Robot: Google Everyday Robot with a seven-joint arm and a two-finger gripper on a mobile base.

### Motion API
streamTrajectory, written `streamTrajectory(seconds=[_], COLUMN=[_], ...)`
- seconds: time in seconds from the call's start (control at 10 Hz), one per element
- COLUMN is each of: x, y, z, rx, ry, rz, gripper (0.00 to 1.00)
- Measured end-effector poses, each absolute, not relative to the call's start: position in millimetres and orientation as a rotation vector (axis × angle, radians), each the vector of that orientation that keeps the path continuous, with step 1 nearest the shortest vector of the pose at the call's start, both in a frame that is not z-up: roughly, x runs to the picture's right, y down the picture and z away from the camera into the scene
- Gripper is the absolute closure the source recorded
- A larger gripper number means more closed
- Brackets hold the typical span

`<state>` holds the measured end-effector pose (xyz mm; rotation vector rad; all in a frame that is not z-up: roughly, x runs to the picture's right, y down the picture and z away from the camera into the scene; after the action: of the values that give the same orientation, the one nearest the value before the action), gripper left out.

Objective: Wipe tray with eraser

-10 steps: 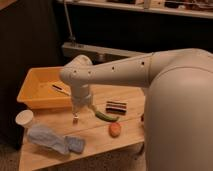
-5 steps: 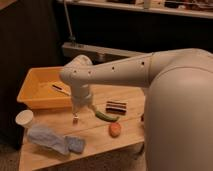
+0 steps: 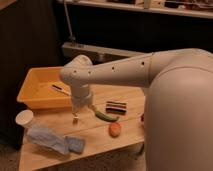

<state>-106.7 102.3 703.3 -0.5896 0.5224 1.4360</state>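
Note:
The eraser [image 3: 116, 107], a small flat block with black and white stripes, lies on the wooden table right of centre. The tray [image 3: 42, 102] is a big yellow-orange bin at the table's back left, with a thin marker pen [image 3: 61, 90] lying inside it. My gripper [image 3: 75, 118] hangs downward from the white arm, just in front of the tray's right front corner and well above the tabletop. It is open and holds nothing. The eraser lies apart from it, to its right.
A green pepper [image 3: 105, 116] lies between the gripper and the eraser, and an orange round object [image 3: 115, 129] sits nearer the front edge. A white cup [image 3: 24, 118], a crumpled blue cloth [image 3: 47, 137] and a blue pad [image 3: 75, 144] occupy the front left. My arm's bulk fills the right side.

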Motion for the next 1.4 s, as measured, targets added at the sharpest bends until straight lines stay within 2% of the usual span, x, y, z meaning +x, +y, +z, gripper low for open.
streamTrajectory(seconds=[0.8, 1.4], x=[-105, -41], y=[102, 58], z=[702, 698], rx=[-0.586, -0.546], ry=[0.518, 0.301], rz=[1.430, 1.152], gripper=[0.35, 0.35])
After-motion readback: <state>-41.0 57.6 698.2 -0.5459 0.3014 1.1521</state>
